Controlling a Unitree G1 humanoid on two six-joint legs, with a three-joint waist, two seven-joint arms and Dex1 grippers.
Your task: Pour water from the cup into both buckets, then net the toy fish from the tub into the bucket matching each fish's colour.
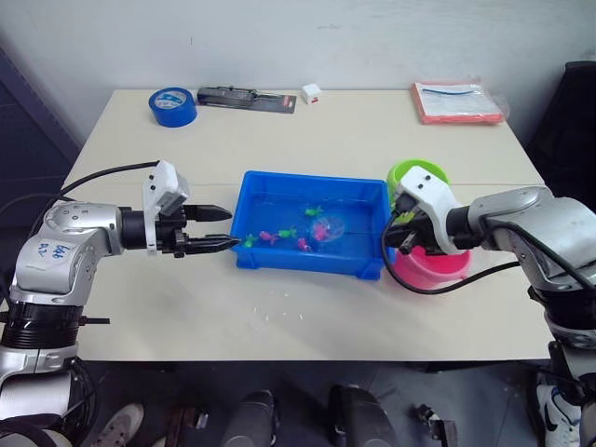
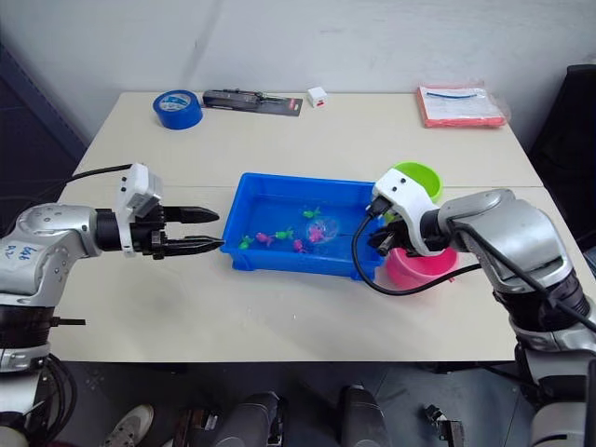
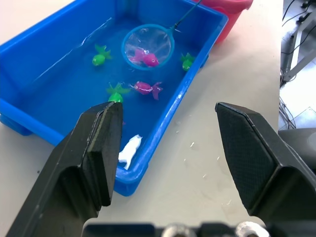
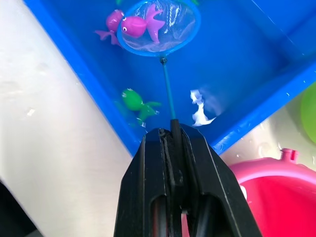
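Note:
The blue tub [image 1: 307, 262] sits mid-table with water and several toy fish in it, green [image 3: 100, 57] and pink [image 3: 145, 88]. The blue-rimmed net [image 4: 160, 24] lies low in the tub with a pink fish [image 4: 140, 27] inside its hoop. My right gripper [image 4: 172, 136] is shut on the net's thin handle, at the tub's right end. The green bucket [image 1: 414, 172] stands just behind that gripper and the pink bucket [image 1: 430, 267] just under and right of it. At the tub's left end my left gripper [image 1: 233, 228] is open and holds nothing. The cup is out of view.
At the table's far edge lie a blue tape roll [image 1: 173, 106], a black flat pack [image 1: 247, 98], a small white cube [image 1: 312, 92] and a red folder [image 1: 456, 102]. Water drops dot the table in front of the tub.

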